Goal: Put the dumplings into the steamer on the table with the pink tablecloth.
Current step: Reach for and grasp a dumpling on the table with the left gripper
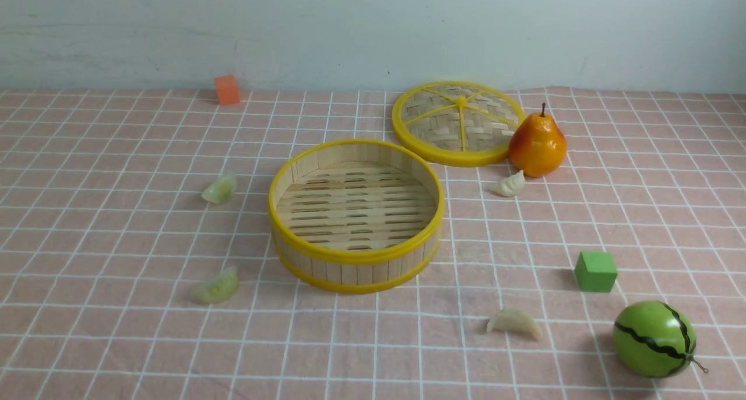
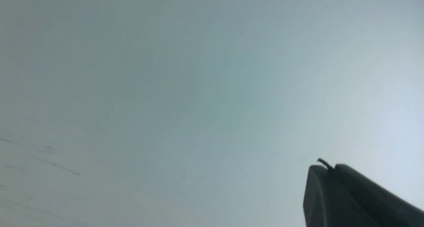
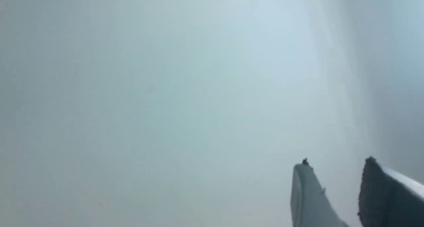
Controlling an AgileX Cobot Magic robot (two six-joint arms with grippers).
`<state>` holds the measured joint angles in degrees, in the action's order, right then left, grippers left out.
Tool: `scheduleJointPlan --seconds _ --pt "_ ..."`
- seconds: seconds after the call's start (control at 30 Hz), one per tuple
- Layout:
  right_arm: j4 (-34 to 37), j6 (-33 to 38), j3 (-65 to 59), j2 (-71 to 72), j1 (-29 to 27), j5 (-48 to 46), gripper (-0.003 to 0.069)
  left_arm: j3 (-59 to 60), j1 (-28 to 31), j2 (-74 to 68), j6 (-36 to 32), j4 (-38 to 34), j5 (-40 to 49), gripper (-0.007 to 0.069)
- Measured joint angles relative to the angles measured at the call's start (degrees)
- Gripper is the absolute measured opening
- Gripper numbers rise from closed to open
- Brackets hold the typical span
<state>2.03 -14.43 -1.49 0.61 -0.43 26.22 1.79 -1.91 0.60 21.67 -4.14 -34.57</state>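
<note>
The steamer [image 1: 355,259], a round bamboo basket with yellow rims, stands empty in the middle of the pink tablecloth [image 1: 105,225]. Two pale green dumplings lie to its left, one further back [image 1: 220,189] and one nearer [image 1: 217,286]. One cream dumpling [image 1: 509,184] lies by the pear, and another [image 1: 514,322] lies at the front right. Neither gripper shows in the front view. In the left wrist view my left gripper [image 2: 328,167] is shut with nothing in it, against a plain grey wall. My right gripper [image 3: 336,164] is open with nothing between its fingers.
The woven lid [image 1: 459,123] lies flat behind the steamer, with an orange pear [image 1: 537,145] against its right edge. A green cube [image 1: 595,270] and a toy watermelon [image 1: 654,339] sit at the front right. An orange cube [image 1: 227,90] stands by the back wall.
</note>
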Motion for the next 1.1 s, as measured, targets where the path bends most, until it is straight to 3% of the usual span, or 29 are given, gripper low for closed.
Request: scheduleJointPlan --seconds 0.03,0.1,0.17,0.2,0.23,0.27,0.33,0.4,0.6,0.7,0.73,0.77,0.87,0.9,1.1 --pt "-0.14 -0.87 0.00 0.00 0.00 0.17 0.0239 0.00 0.00 0.00 0.66 -0.07 -0.31 0.0018" --pt "-1.57 -6.22 0.08 0.00 0.00 1.27 0.0233 -0.58 0.00 0.00 8.88 -0.42 -1.74 0.0017" --pt "-2.52 -7.64 0.83 -0.09 0.00 0.74 0.0219 -2.18 0.00 0.00 11.39 -0.42 -0.01 0.0013" --pt "-4.09 -8.71 3.58 -1.30 0.00 -0.75 0.0176 -5.98 0.00 -0.09 11.70 -0.28 3.74 0.0001" --pt "-4.93 -8.76 5.72 -2.65 0.00 -2.11 0.0131 -9.77 0.00 -0.94 10.72 0.15 7.28 -0.0009" --pt "-5.09 -8.76 6.18 -2.96 0.00 -2.37 0.0131 -10.49 0.00 -0.94 10.44 0.25 7.96 -0.0011" --pt "-7.21 -8.53 11.93 -9.08 0.00 -5.83 0.0018 -19.59 0.00 -6.94 5.74 0.84 18.53 -0.0013" --pt "-9.49 -7.67 15.83 -14.33 0.00 -9.22 -0.0015 -26.63 0.00 -14.44 3.15 0.84 27.72 -0.0013" --pt "-16.99 -8.35 22.99 -28.88 0.00 -19.92 -0.0008 -38.30 0.00 -36.62 3.43 0.13 40.42 -0.0013" --pt "-18.96 -12.96 29.81 -37.45 1.66 -35.92 -0.0003 -45.99 -0.82 -51.37 2.56 -1.27 53.61 -0.0013" --pt "-18.96 -12.96 30.19 -37.87 1.86 -35.92 -0.0003 -46.51 -0.82 -52.16 2.56 -1.28 54.59 -0.0013" --pt "-18.96 -12.68 32.71 -40.62 3.46 -43.28 -0.0003 -50.27 -1.91 -57.40 -0.50 -1.63 61.61 -0.0013" --pt "-18.62 -8.34 35.76 -44.46 6.74 -54.58 -0.0003 -56.71 -4.06 -65.35 -6.44 -2.66 72.29 -0.0013" --pt "-16.96 -3.36 37.25 -48.21 10.02 -62.08 -0.0003 -61.38 -4.83 -72.47 -10.69 -4.15 77.92 -0.0013" --pt "-7.61 10.41 38.39 -58.10 16.60 -66.42 -0.0003 -79.05 -5.21 -91.44 -15.28 -6.37 84.62 -0.0013"
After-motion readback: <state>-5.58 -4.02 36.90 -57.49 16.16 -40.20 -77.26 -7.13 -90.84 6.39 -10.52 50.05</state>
